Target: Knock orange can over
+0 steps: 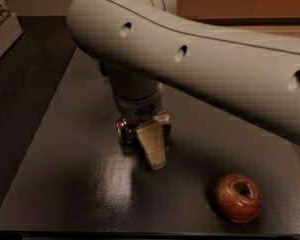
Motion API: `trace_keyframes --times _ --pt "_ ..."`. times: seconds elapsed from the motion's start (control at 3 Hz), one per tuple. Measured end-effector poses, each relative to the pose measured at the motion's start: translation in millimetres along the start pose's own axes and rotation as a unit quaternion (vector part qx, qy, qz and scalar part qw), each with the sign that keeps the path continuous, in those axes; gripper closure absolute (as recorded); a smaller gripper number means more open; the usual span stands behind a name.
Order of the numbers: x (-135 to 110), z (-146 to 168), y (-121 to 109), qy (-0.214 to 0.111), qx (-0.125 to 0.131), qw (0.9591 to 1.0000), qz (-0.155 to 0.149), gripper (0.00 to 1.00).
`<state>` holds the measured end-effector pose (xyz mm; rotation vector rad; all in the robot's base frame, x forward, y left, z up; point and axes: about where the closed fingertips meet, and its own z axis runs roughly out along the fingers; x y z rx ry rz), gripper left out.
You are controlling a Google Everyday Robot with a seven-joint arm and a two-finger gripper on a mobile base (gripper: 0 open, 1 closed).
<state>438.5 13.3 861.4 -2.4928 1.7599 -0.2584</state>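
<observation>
One camera looks steeply down from close by, past the arm (215,59), onto the table (65,184), with the gripper (155,156) near the middle and an apple (237,197) nearer the lens, right of it.

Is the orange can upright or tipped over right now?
Tipped, it seems: the orange can lies sideways on the table behind the gripper, largely hidden.
</observation>
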Motion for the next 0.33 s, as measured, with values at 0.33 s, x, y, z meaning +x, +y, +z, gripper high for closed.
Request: trace_keyframes --times 0.33 --pt "0.0 -0.1 0.0 0.0 0.0 1.0 0.0 0.0"
